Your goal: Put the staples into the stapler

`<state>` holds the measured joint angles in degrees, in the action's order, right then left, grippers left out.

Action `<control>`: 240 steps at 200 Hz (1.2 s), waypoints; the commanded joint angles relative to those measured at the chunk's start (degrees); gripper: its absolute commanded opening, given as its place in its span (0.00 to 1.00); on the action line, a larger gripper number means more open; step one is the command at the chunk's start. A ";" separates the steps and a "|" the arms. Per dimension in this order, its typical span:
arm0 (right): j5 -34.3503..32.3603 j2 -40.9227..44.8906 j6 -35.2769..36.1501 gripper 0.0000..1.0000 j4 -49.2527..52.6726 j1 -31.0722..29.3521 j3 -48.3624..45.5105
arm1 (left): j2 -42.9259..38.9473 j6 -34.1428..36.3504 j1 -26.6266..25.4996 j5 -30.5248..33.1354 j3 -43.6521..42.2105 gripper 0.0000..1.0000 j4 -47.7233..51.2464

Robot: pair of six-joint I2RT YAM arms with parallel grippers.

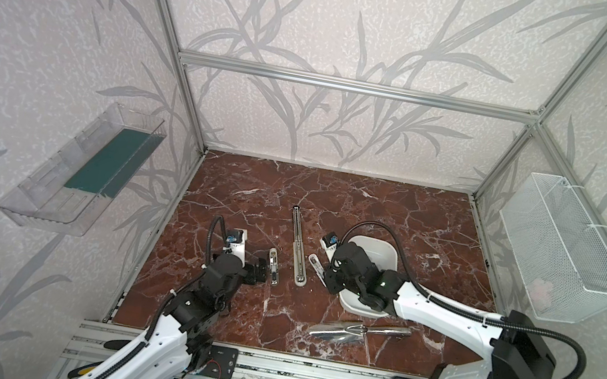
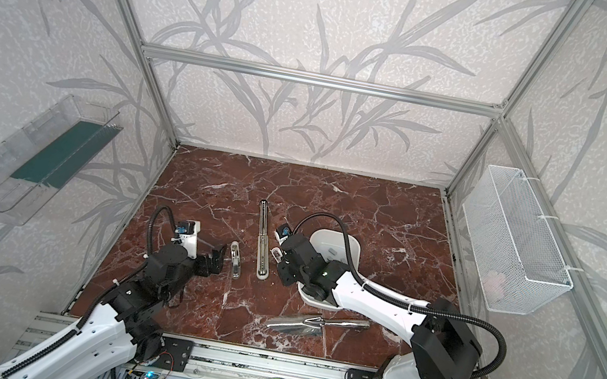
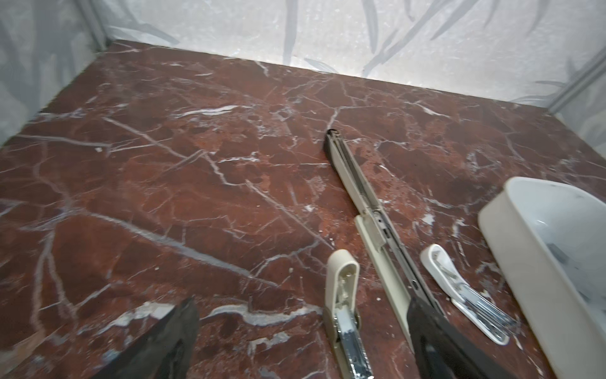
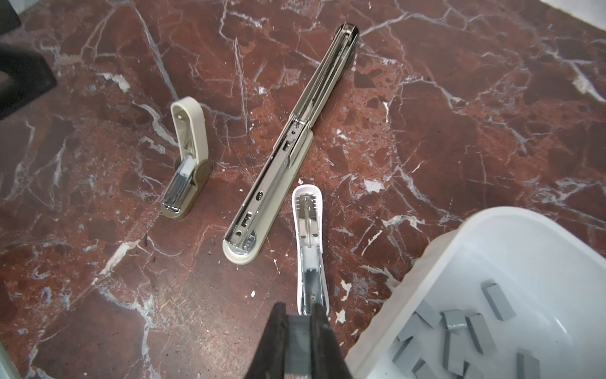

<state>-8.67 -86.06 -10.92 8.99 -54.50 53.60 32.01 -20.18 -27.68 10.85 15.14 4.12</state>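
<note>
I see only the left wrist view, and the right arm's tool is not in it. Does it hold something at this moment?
Observer: Yes. In the right wrist view the right tool is shut on one grey staple strip, at the end of the opened white stapler. I cannot tell whether the strip touches the stapler.
Operator: Are there more strips in the tub? My view shows only a corner of it.
Observer: Yes. Several loose grey strips lie scattered on the bottom of the white tub.
</note>
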 commanded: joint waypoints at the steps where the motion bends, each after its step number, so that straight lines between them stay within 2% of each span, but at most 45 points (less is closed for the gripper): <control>1: 2.45 -1.95 2.00 0.14 0.23 -0.16 1.27 | 0.05 2.11 0.09 -11.51 -1.28 0.99 -3.51; 13: 2.82 -2.69 2.50 0.14 -0.05 -0.17 1.15 | 0.33 2.30 0.09 -15.69 -0.77 0.99 -3.21; 35: 3.12 -4.23 4.23 0.12 0.64 -0.17 2.24 | -0.01 -2.51 0.16 -21.54 4.87 0.99 6.18; 48: 3.00 -4.85 4.91 0.12 -0.04 -0.16 2.20 | -0.49 -0.82 0.10 -24.61 5.29 0.99 6.58; 59: 3.24 -5.37 5.61 0.12 -0.84 -0.17 2.23 | -0.65 1.32 0.12 -23.14 2.89 0.99 4.88; 66: 3.67 -5.73 6.42 0.12 -0.97 -0.14 2.41 | -0.27 0.65 0.11 -21.03 0.33 0.99 1.71; 73: 3.77 -6.23 7.04 0.12 -0.57 -0.15 2.78 | 0.25 0.31 0.09 -21.64 -0.61 0.99 -0.72; 81: 3.45 -6.71 7.44 0.11 0.25 -0.17 3.33 | 0.79 1.49 0.10 -24.92 0.59 0.99 0.24; 96: 2.26 -7.42 7.72 0.11 0.71 -0.16 3.61 | 0.86 0.90 0.16 -26.13 0.19 0.99 -0.71; 130: 0.40 -8.64 7.50 0.11 1.41 0.05 3.95 | 0.53 -0.25 0.10 -20.92 -0.39 0.99 0.10; 162: 0.81 -10.24 7.08 0.11 1.91 1.15 4.77 | 2.28 -0.11 0.11 -20.67 0.02 0.99 -0.25; 194: 4.39 -10.90 5.67 0.11 1.13 4.10 4.75 | 4.65 -0.01 0.15 -20.67 0.59 0.99 -0.60; 240: 4.95 -12.80 5.40 0.10 1.35 4.12 5.67 | 5.78 0.15 0.11 -20.64 0.88 0.99 -0.77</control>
<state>-5.43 -97.19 -4.82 9.74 -50.19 57.21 37.98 -20.10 -27.68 -10.55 15.46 4.29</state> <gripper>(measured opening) 0.134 0.991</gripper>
